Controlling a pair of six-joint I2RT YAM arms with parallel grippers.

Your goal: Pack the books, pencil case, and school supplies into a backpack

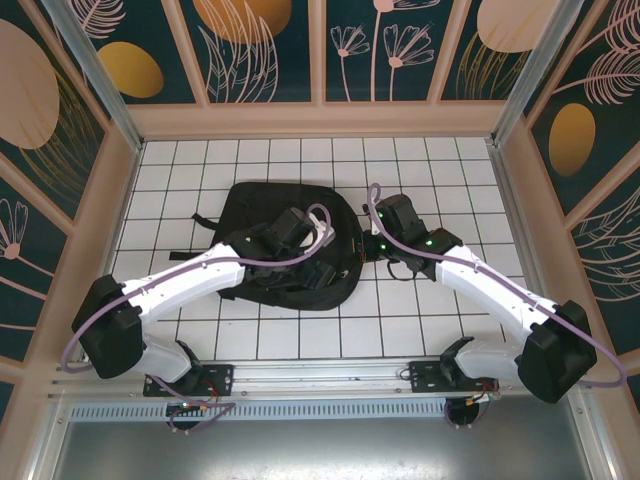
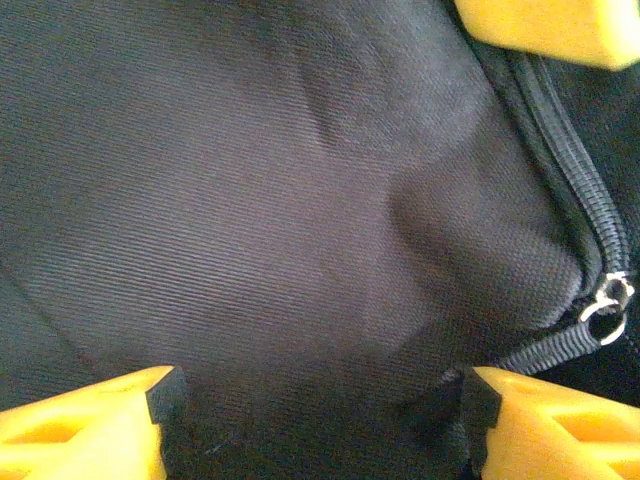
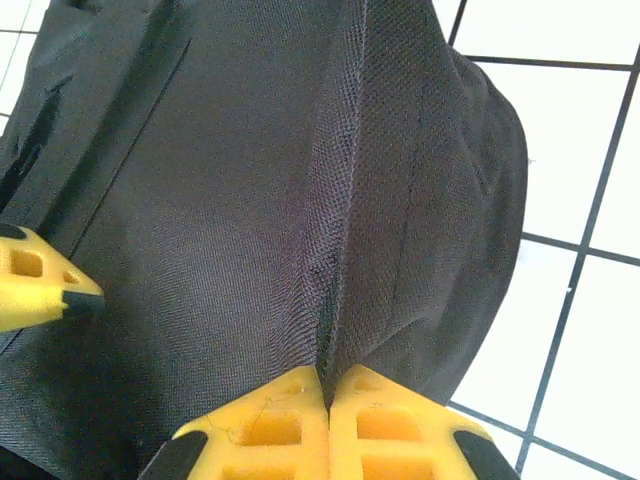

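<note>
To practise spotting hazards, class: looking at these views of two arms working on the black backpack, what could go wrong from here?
1. The right gripper pinches just a thin fold of the backpack; a pull might slip it free.
2. The left gripper stands open over flat cloth, with the zip pull off to one side; closing could grab fabric instead.
</note>
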